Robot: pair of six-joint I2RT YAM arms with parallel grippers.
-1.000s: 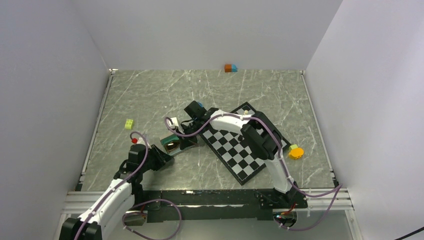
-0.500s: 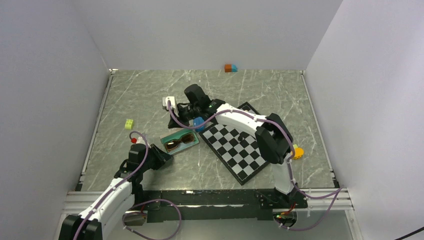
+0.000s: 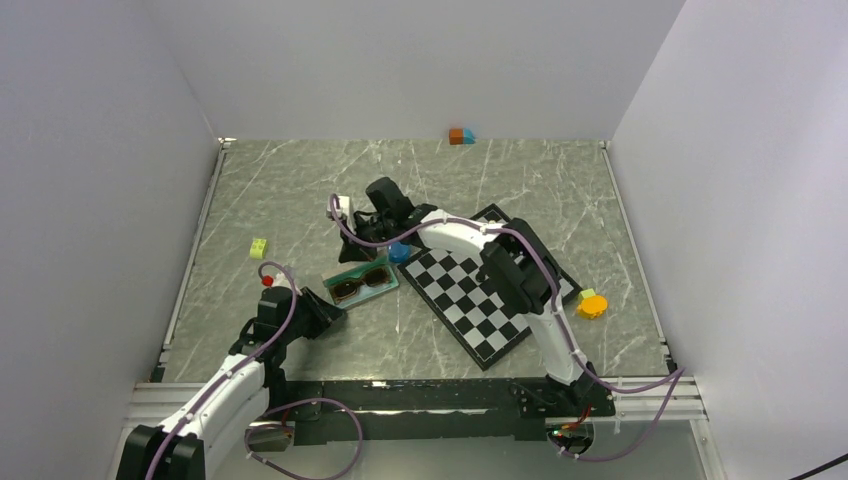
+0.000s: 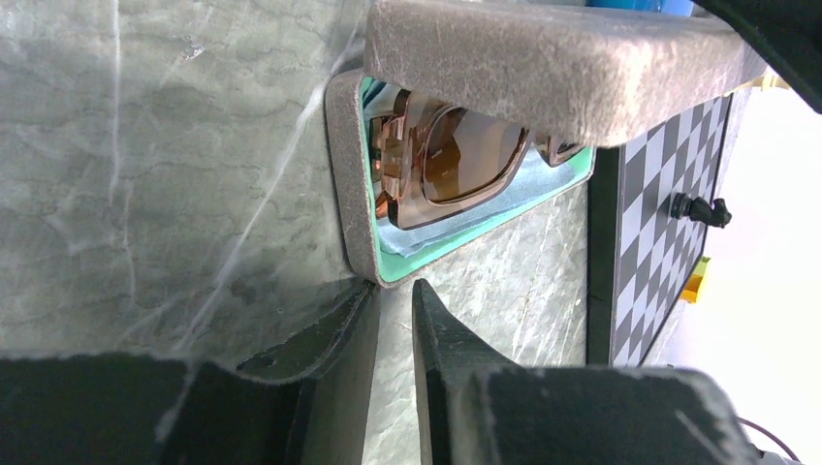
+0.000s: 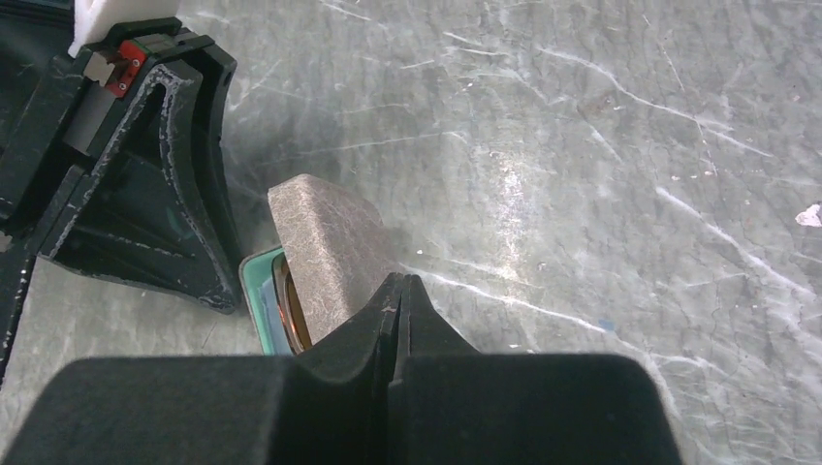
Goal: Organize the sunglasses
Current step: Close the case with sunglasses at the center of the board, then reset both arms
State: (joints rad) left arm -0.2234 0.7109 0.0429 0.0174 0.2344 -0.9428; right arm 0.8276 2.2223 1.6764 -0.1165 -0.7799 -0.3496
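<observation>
- brown sunglasses [image 4: 456, 165] lie inside the felt case [image 4: 341, 194], on a light-blue cloth [image 4: 543, 179] over the teal lining, so that pair looks stowed
- case sits on the bench [image 3: 300, 190], just left of the chessboard [image 3: 480, 300]
- lid [image 4: 553, 58] is not shut: the gray flap stands raised over the case, with the glasses visible under it
- right claw [image 5: 397, 286] is clenched, tips at the lid's edge; can't tell whether felt is pinched between them or only nudged
- left claw [image 4: 395, 291] is at the case's near corner, slightly parted, only bench in the gap, grasping nothing
- one of its fingers is at or touching the case rim; my guess is it's bracing the case
- blue capsule [image 3: 399, 252] lies just beyond the case, under the right arm; can't tell if it's shut or what's in it
- only one pair of sunglasses shows in any view
- my read: this pair is nearly done and the lid is left to close; nothing further can be judged from these views
</observation>
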